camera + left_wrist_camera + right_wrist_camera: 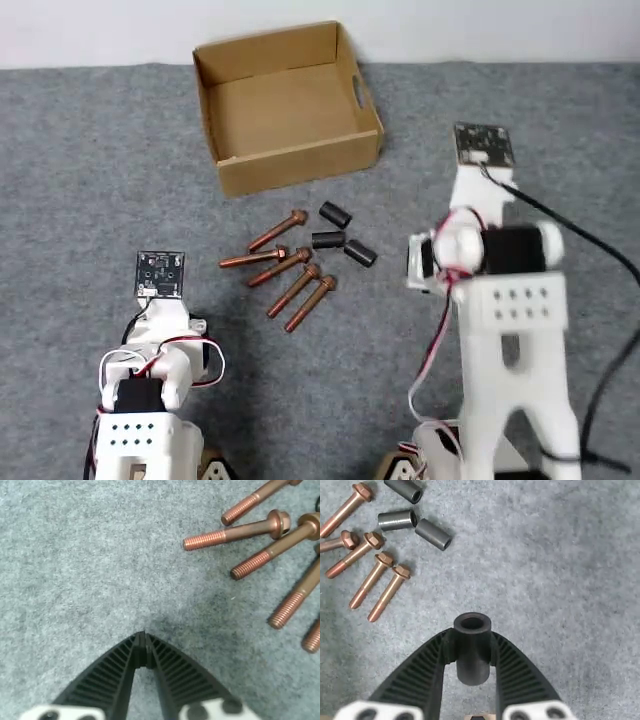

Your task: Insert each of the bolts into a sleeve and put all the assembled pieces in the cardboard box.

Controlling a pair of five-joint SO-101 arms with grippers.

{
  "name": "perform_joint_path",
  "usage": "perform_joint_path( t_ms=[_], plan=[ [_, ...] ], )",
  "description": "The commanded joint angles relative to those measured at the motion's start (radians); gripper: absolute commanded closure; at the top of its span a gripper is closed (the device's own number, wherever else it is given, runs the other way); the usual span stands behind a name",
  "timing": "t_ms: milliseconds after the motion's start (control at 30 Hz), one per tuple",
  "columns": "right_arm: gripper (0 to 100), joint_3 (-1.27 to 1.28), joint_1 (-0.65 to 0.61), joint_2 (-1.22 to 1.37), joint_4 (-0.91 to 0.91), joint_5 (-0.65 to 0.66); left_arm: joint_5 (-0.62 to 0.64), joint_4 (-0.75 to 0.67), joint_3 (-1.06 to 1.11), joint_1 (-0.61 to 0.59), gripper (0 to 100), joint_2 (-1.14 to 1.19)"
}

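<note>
The left end effector point(145, 642) is fully closed and holds nothing; it hangs over the grey worktop point(80, 180), left of the five copper bolts point(287, 268). Three black sleeves point(340, 238) lie just right of the bolts. The cardboard box point(300, 165) stands on the far side. The right end effector point(471, 639) is clamped on a fourth sleeve point(472, 657), right of the others.
</note>
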Motion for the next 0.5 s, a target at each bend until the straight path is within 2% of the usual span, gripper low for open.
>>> perform_joint_path(
  t_ms=[0,467],
  plan=[
    [99.0,0.054,0.01,-0.127,-0.001,-0.012,-0.003,-0.025,-0.004,-0.002,100,0.0],
    [99.0,0.364,0.016,-0.467,-0.004,-0.011,-0.008,-0.003,-0.051,-0.006,100,0.0]
  ],
)
